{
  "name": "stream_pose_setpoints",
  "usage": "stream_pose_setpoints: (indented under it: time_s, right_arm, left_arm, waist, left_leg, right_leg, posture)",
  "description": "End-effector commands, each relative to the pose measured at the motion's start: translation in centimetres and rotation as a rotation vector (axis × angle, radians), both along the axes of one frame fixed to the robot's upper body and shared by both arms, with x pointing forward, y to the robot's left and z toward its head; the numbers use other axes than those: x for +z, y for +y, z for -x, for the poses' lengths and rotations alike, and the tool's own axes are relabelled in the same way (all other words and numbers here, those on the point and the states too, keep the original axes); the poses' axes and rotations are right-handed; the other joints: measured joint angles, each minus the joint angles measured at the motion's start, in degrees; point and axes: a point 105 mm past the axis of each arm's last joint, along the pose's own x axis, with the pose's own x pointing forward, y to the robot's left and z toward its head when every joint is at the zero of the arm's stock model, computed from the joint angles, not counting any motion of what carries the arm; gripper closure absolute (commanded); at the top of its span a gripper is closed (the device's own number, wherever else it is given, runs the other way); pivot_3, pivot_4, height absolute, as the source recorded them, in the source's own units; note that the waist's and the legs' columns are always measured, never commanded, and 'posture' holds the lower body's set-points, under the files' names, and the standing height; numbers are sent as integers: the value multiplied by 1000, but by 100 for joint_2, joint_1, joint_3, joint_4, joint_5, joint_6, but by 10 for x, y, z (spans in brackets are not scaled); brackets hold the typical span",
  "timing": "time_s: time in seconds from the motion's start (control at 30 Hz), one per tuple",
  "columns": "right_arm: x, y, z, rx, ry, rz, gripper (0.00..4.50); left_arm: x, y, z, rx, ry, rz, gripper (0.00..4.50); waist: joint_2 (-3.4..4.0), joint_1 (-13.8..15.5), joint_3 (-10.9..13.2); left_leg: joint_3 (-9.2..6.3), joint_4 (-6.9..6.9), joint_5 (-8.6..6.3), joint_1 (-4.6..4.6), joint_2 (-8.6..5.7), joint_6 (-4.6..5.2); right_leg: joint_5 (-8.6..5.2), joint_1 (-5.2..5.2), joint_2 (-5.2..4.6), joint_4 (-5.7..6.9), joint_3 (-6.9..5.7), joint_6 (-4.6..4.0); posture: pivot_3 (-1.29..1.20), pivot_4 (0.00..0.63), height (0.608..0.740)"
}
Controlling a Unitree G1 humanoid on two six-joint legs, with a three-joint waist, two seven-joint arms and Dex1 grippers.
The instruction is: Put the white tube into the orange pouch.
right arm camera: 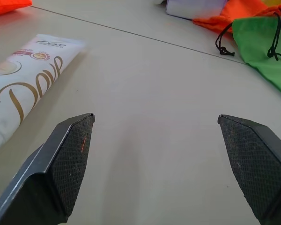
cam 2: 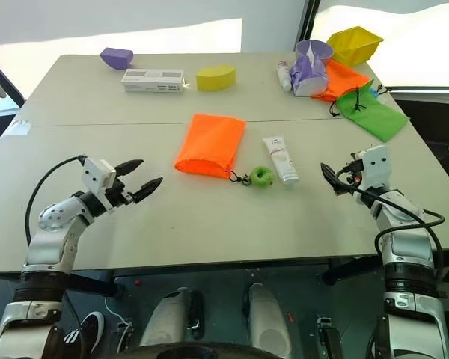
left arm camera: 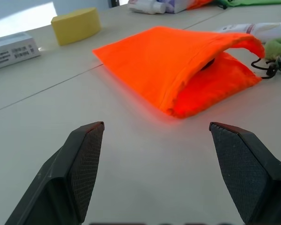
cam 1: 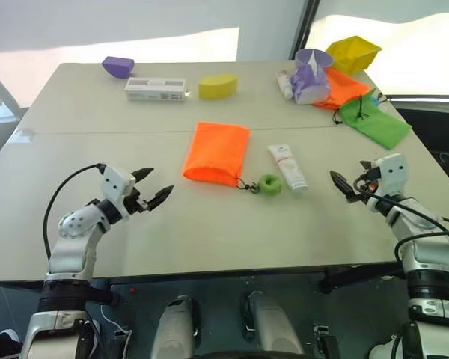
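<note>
The orange pouch (cam 1: 217, 152) lies flat at the table's middle, its slightly gaping mouth (left arm camera: 215, 58) facing the near edge. Its black cord ends in a green ball (cam 1: 269, 184). Just right of the ball lies the white tube (cam 1: 288, 166), with gold lettering and a small red mark (right arm camera: 23, 89), cap toward me. My left gripper (cam 1: 161, 182) hovers open near the front left, pointing at the pouch from a hand's length away. Right of the tube, my right gripper (cam 1: 343, 182) is open too, and neither gripper holds anything.
Along the far edge sit a purple block (cam 1: 117, 66), a flat white box (cam 1: 155, 89), a yellow block (cam 1: 218, 85), a white-pink bottle (cam 1: 284, 82), a purple cup (cam 1: 313, 67) and a yellow bin (cam 1: 353, 52). A darker orange pouch (cam 1: 346, 87) and a green pouch (cam 1: 376, 121) lie at the back right.
</note>
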Motion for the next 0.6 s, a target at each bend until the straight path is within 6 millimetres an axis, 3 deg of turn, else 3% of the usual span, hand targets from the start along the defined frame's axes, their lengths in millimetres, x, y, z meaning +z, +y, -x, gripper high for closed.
stream_pose_setpoints:
  time_s: [0.03,0.47,0.6]
  right_arm:
    - [20,-7,-2,-6,-55,23,91]
    - [15,-2,2,26,-58,27,91]
    - [16,8,3,73,-67,8,91]
  left_arm:
    - [14,1,-1,-15,-70,-6,627]
    - [18,-1,9,-49,-127,9,627]
    - [20,-2,10,-55,-140,12,627]
  waist:
    - [0,-7,0]
    - [0,-6,0]
    - [0,-1,0]
  left_leg:
    - [0,0,0,0,0,0]
    - [1,-1,0,0,1,0]
    - [0,0,0,0,2,0]
  right_leg:
    - [0,0,1,0,0,0]
    - [0,0,1,0,1,1]
    - [0,0,1,0,0,0]
  posture:
    - [0,150,740]
    - [0,150,740]
    - [0,150,740]
